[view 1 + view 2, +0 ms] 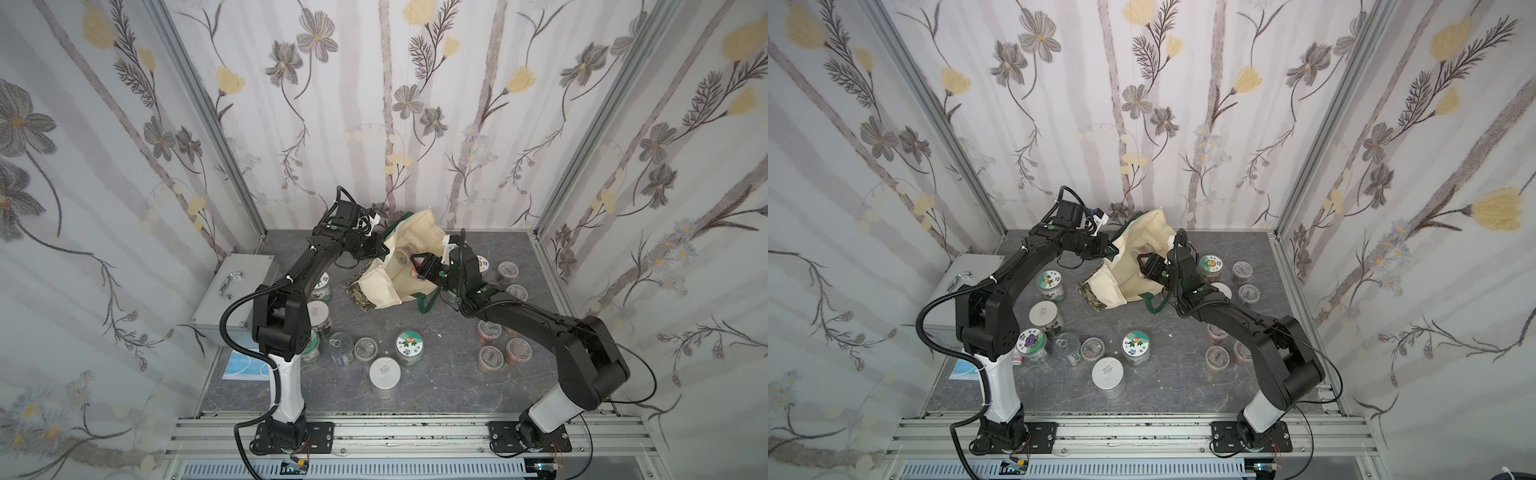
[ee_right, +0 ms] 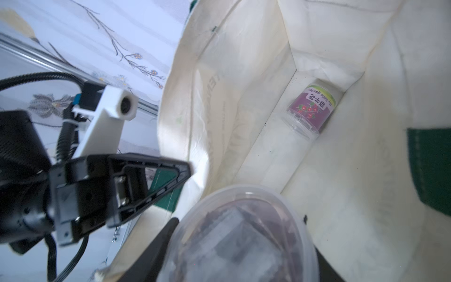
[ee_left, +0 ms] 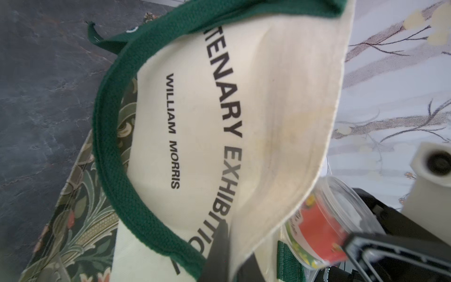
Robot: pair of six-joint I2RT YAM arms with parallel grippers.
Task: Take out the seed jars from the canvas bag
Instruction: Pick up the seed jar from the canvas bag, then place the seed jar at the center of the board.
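Right hand (image 1: 419,268) tight around seed jar (image 2: 244,232) inside canvas bag (image 1: 419,232), left hand (image 1: 381,248) tight on rim.

— What's everything sitting on?

— A dark grey, marble-veined table (image 1: 436,386).

— And on it?

— The canvas bag (image 1: 380,286) sits toward the back middle, with its floral-patterned end down on the slab. The seed jars (image 1: 409,347) stand upright in two clusters. One is left of the bag and runs toward the front, with white, clear and green-and-white pictured lids. The other is on the right, mostly clear-lidded.

— Which is nearest the front?

— A white-lidded jar (image 1: 385,376), standing just in front of the pictured one.

— Anything else?

— A silver metal case (image 1: 237,291) lies flat at the left edge, handle up. In front of it there's a blue-and-white flat packet (image 1: 245,368). I can't tell what that is.
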